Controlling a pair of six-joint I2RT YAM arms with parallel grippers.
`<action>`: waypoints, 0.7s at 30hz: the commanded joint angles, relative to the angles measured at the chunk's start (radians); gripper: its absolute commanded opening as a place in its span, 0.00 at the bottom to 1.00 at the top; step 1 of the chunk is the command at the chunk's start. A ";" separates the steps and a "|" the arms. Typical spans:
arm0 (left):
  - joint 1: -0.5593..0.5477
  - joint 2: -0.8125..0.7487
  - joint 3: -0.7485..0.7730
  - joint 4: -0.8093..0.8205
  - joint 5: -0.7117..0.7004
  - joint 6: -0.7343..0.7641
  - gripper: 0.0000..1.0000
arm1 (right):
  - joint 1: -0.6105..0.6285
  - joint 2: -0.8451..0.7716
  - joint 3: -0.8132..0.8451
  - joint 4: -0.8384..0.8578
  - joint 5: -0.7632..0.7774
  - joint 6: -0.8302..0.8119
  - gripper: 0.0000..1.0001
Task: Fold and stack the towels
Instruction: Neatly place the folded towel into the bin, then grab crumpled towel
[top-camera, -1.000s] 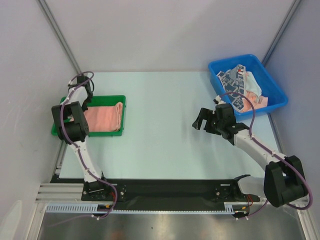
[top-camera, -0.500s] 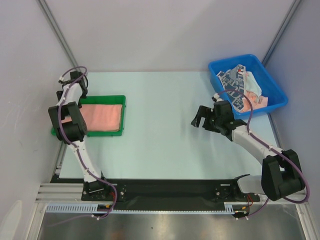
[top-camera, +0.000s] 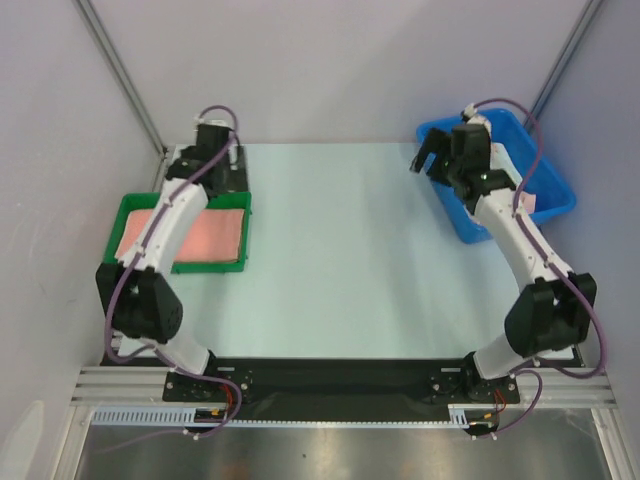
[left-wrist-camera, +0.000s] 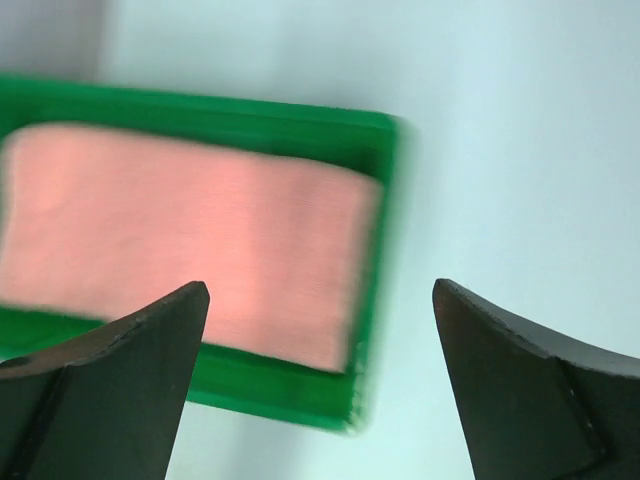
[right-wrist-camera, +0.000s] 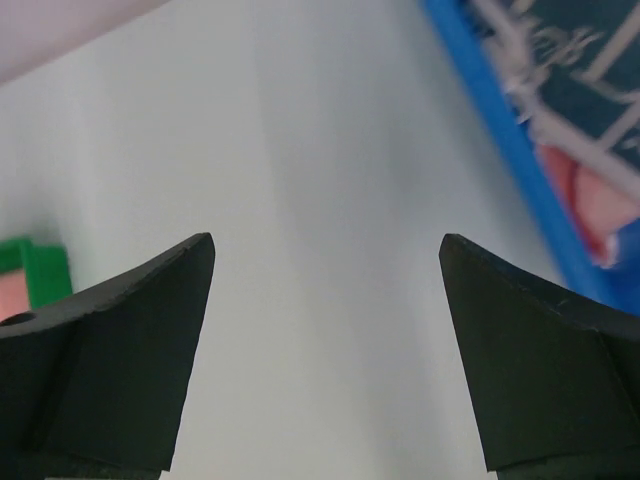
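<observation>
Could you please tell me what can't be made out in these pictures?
Top view: the right arm covers most of the blue bin, hiding its contents.
Right wrist view: the frame edge cuts the bin; only bits of a navy-patterned towel and a pink towel show.
Top view: the left arm crosses the salmon towel in the green tray.
Left wrist view: blur hides that towel's folds.
</observation>
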 joint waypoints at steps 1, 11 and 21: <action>-0.164 -0.185 -0.103 0.109 0.203 0.048 1.00 | -0.113 0.163 0.169 -0.088 0.144 -0.058 1.00; -0.354 -0.347 -0.226 0.209 0.507 0.058 1.00 | -0.306 0.580 0.522 -0.022 -0.019 -0.273 0.78; -0.352 -0.336 -0.274 0.276 0.694 0.060 0.93 | -0.332 0.830 0.723 -0.005 -0.056 -0.526 0.81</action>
